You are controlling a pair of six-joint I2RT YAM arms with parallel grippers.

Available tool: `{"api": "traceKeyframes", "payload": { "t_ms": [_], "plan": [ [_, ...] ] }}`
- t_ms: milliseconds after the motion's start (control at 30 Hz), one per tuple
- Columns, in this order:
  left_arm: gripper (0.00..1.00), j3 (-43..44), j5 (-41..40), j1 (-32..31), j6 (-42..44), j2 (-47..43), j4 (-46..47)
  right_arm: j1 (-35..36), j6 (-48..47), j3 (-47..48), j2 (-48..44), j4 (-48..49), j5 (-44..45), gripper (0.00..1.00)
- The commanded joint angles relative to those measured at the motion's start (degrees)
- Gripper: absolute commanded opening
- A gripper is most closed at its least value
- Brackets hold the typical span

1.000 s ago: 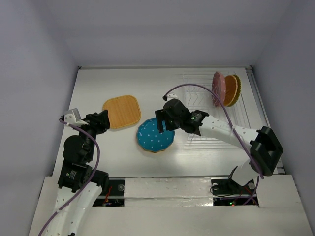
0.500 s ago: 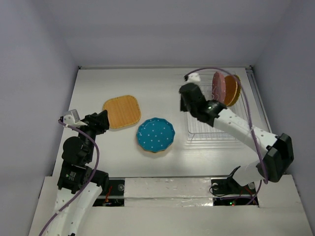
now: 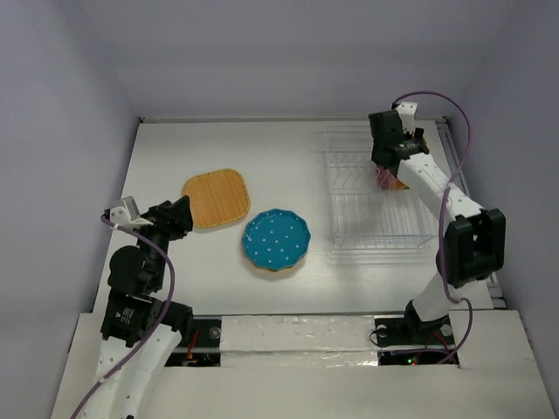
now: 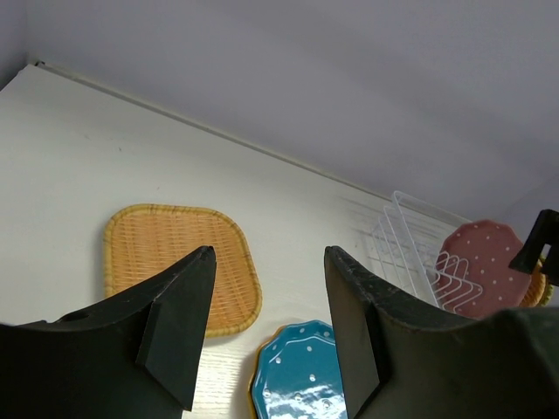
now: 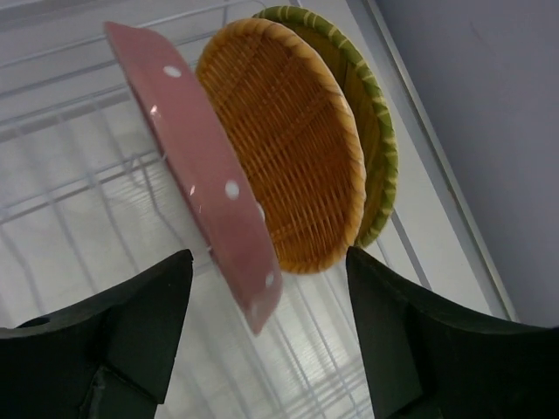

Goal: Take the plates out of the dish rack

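Observation:
The pale wire dish rack (image 3: 376, 214) stands at the right of the table. In its far end a pink dotted plate (image 5: 205, 170), an orange woven plate (image 5: 297, 148) and a green-rimmed plate (image 5: 371, 113) stand upright. My right gripper (image 3: 390, 157) is open just above them, its jaws either side of the pink plate's rim, not touching. An orange woven plate (image 3: 216, 198) and a teal dotted plate (image 3: 276, 239) lie flat on the table. My left gripper (image 3: 177, 216) is open and empty near the orange plate (image 4: 179, 266). The teal plate (image 4: 301, 375) shows below it.
White walls close in the table at the back and both sides. A raised rail (image 3: 457, 175) runs along the right edge beside the rack. The rack's near slots (image 3: 376, 229) hold nothing.
My right gripper left the teal plate on the table, swung back over the rack and now hovers above the standing plates. The left arm has not moved.

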Motion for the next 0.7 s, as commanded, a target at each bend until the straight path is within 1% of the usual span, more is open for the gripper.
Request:
{"api": "traceKeyframes", "payload": {
  "t_ms": [0, 67, 167, 233, 267, 300, 400, 467, 533, 567, 600, 667],
  "plan": [
    [0.5, -0.3, 0.2, 0.1, 0.1, -0.5, 2.4, -2.0, -2.9, 5.5, 5.2, 0.3, 1.3, 0.71],
    [0.5, -0.4, 0.2, -0.4, 0.1, -0.5, 2.3, -2.5, -3.6, 7.1, 8.3, 0.5, 3.4, 0.66],
    [0.5, -0.4, 0.2, -0.4, 0.1, -0.3, 2.4, -2.5, -5.4, 7.4, 9.6, 1.8, 5.6, 0.56],
    [0.5, -0.5, 0.2, -0.4, 0.1, -0.4, 2.4, -2.5, -5.9, 6.9, 9.5, 2.3, 5.5, 0.42],
    [0.5, -0.4, 0.2, -0.4, 0.1, -0.4, 2.4, -2.5, -6.1, 6.7, 9.3, 2.6, 5.7, 0.38],
    [0.5, -0.5, 0.2, -0.4, 0.1, -0.3, 2.4, -2.5, -6.3, 6.8, 9.0, 2.4, 5.8, 0.29],
    [0.5, -0.4, 0.2, -0.4, 0.1, -0.2, 2.5, -2.5, -6.6, 7.7, 8.2, 1.3, 6.6, 0.18],
    [0.5, -0.4, 0.2, -0.4, 0.1, -0.3, 2.4, -1.5, -7.8, 8.2, 6.9, 1.2, 7.7, 0.17],
    [0.5, -0.4, 0.2, -0.4, 0.1, -0.3, 2.4, -0.9, -8.7, 9.9, 6.3, 0.0, 8.6, 0.04],
    [0.5, -0.4, 0.2, -0.4, 0.1, -0.3, 2.4, -0.9, -8.9, 10.6, 6.1, -0.4, 8.9, 0.04],
    [0.49, -0.4, 0.2, -0.4, 0.1, -0.4, 2.5, -0.9, -9.2, 11.3, 6.0, -0.9, 8.9, 0.0],
    [0.5, -0.4, 0.2, -0.4, 0.1, -0.4, 2.5, -0.4, -9.7, 12.9, 5.0, -1.1, 8.4, 0.0]
  ]
}}
